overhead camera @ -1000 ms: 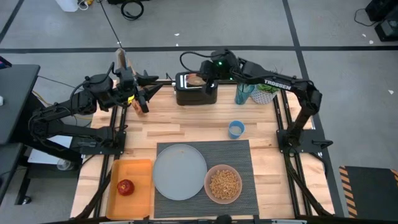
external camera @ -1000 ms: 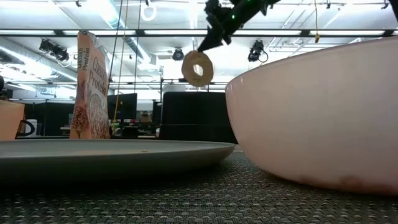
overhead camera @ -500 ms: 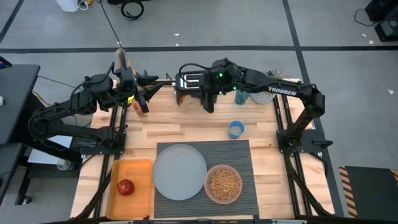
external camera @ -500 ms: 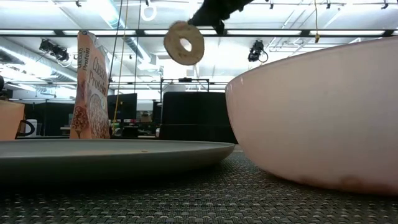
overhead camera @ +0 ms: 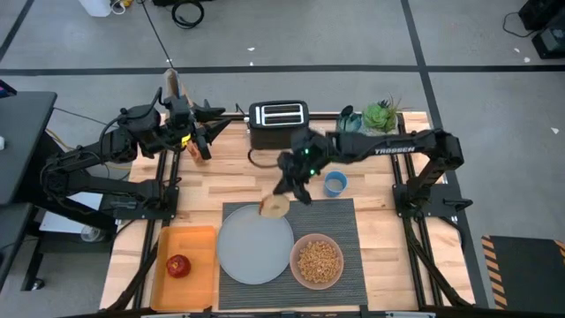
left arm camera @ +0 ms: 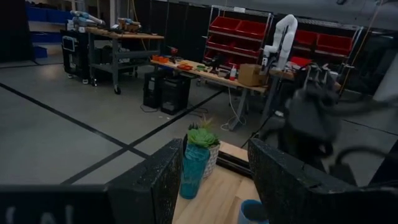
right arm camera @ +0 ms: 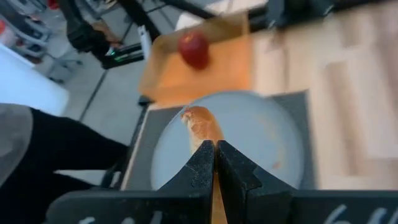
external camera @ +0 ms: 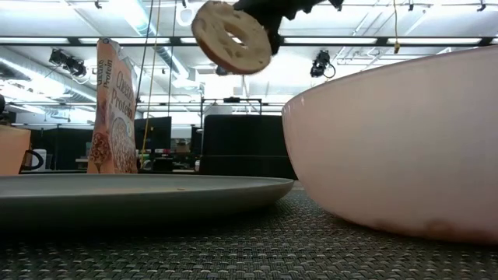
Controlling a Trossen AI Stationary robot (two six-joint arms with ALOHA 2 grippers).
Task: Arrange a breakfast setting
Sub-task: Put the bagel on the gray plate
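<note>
My right gripper (overhead camera: 284, 200) is shut on a tan bagel (overhead camera: 274, 208), held in the air above the far edge of the pale blue-grey plate (overhead camera: 252, 252). The plate and the pink bowl (overhead camera: 317, 261) of brown cereal rest on the dark ribbed mat (overhead camera: 337, 221). The red apple (overhead camera: 178, 265) lies on the orange tray (overhead camera: 199, 243). My left gripper (left arm camera: 214, 186) is open and empty, waiting at the table's far left. A black spoon stands in the teal cup. My right gripper pinches the bagel's rim (right arm camera: 211, 149) between its two fingers, one on each flat face. The fingers slant down from the far right side. The bagel (external camera: 231, 36) sticks out beyond the fingertips, on edge, its hole showing, clear of the plate.
The black toaster (overhead camera: 277, 115) stands at the far edge, with a small blue cup (overhead camera: 335, 183) near the mat's far right corner and a green plant (overhead camera: 381, 116) and teal cup behind. A cereal box (external camera: 114, 109) stands at the far left.
My right gripper has carried the bagel from above the toaster toward the table's near edge and down, to above the plate's far edge. The bagel hung below the fingers before; it now sticks out sideways from them.
</note>
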